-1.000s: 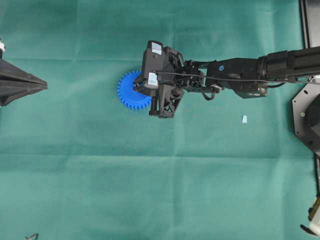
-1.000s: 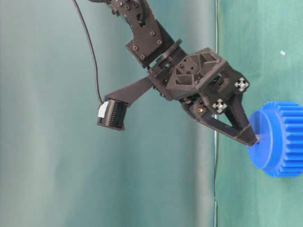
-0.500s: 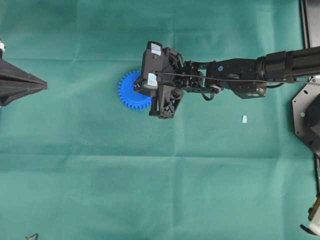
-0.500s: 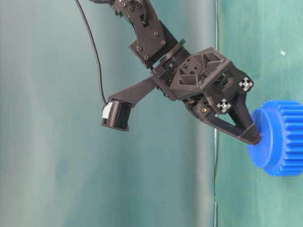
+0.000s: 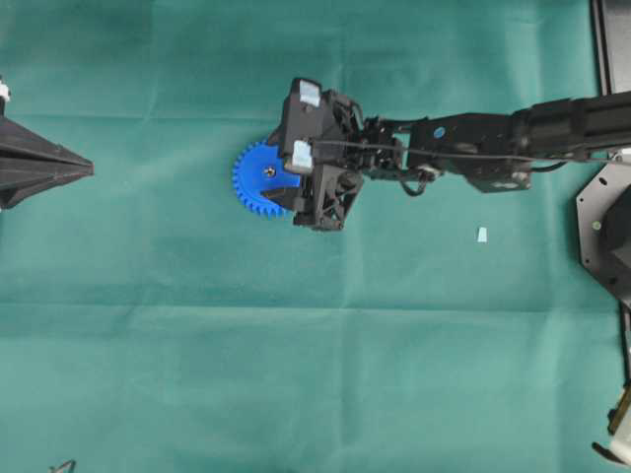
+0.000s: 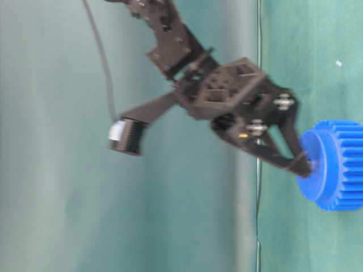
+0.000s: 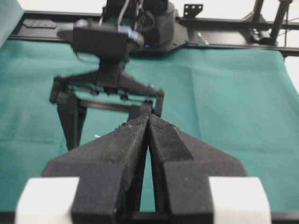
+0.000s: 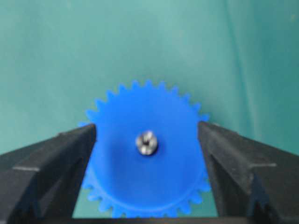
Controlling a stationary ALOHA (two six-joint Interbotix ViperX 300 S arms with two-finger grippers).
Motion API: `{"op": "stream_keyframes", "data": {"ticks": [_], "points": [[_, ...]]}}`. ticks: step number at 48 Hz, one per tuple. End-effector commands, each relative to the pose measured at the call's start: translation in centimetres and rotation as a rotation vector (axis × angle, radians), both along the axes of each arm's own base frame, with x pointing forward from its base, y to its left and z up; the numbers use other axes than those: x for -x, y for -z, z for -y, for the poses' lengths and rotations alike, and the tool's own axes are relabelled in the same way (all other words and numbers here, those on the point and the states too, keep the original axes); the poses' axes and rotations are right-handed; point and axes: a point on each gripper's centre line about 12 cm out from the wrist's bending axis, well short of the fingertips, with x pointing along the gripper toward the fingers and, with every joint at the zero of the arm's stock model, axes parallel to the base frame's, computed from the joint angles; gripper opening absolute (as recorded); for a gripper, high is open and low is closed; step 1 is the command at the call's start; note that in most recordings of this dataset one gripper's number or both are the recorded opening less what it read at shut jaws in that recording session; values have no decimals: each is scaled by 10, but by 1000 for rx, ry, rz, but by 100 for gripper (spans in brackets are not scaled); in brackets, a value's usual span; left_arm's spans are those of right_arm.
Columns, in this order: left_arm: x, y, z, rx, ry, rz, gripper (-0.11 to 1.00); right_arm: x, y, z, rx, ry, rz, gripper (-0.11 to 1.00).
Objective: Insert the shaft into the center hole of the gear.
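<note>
The blue gear (image 5: 258, 185) lies flat on the green cloth. The silvery shaft (image 5: 268, 170) stands in its center hole; in the right wrist view the shiny shaft end (image 8: 146, 142) fills the middle of the gear (image 8: 147, 186). My right gripper (image 5: 280, 177) is open just above the gear, with its fingers (image 8: 70, 158) on either side of the face and apart from the shaft. The table-level view is blurred and shows the fingertip (image 6: 302, 165) at the gear (image 6: 340, 167). My left gripper (image 5: 91, 169) is shut and empty at the far left, its tips (image 7: 148, 114) together.
A small pale scrap (image 5: 482, 235) lies on the cloth beside the right arm. Black robot base plates (image 5: 603, 232) stand at the right edge. The right arm (image 5: 473, 148) stretches across from the right.
My right gripper was shut at the gear's face and has opened. The shaft now stands free in the center hole. The right wrist has shifted slightly; the left arm has not moved.
</note>
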Motion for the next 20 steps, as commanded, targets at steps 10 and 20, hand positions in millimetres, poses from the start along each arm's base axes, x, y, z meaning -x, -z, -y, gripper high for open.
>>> {"op": "stream_keyframes", "data": {"ticks": [10, 20], "points": [[-2, -10, 0, -3, 1, 26, 0, 15, -71, -3, 28, -17, 108, 89], [-2, -10, 0, -3, 1, 26, 0, 43, -104, -7, 36, -20, 155, 89]]}}
